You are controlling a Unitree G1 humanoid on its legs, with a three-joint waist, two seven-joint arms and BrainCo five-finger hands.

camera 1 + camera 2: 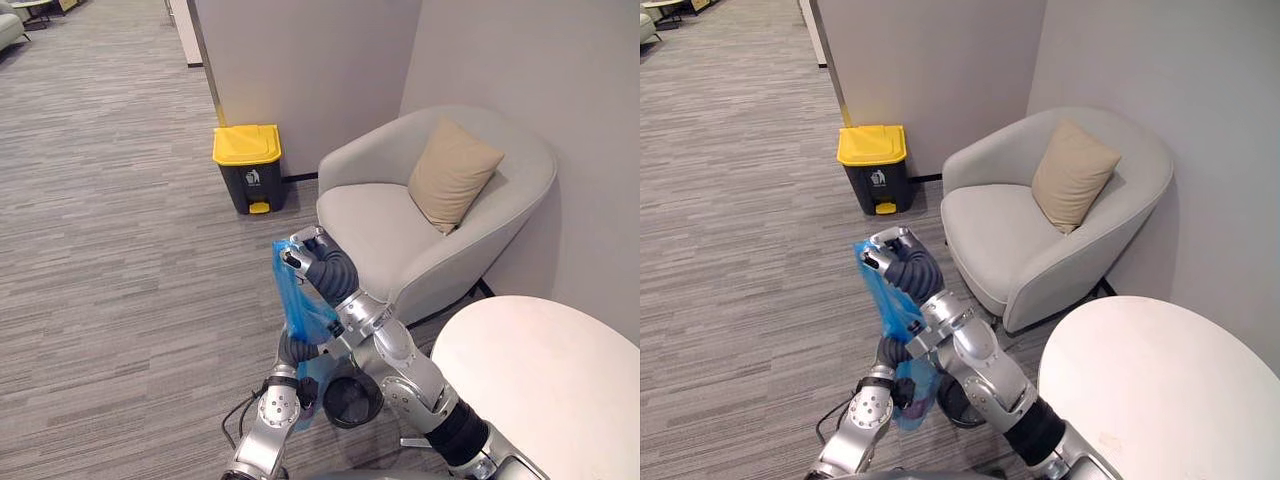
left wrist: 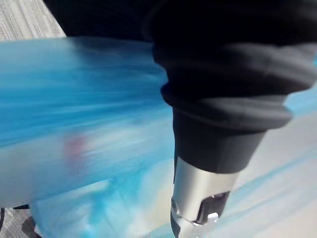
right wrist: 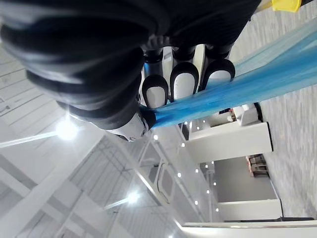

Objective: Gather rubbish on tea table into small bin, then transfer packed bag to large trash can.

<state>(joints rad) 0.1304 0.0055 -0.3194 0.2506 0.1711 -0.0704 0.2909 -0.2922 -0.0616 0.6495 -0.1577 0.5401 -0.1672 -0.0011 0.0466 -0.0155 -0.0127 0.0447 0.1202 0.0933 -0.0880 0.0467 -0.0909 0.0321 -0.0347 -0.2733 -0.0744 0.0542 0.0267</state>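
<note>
Indoors, grey carpet [image 1: 110, 260], yellow-lidded bin [image 1: 248, 166], armchair [image 1: 385, 225], right hand [image 1: 297, 256] clenching blue bag [image 1: 298, 312], left hand [image 2: 200, 191] state unclear.

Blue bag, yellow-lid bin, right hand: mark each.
blue bag [image 1: 293, 300], left eye view, stretched middle of the film.
yellow-lid bin [image 1: 247, 143], left eye view, top of the lid.
right hand [image 3: 181, 83], right wrist view, finger curled over the bag.

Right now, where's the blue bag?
Left eye view, lower centre: the blue bag hangs from the right hand, its lower end by the small black bin, left of the grey armchair.
</note>
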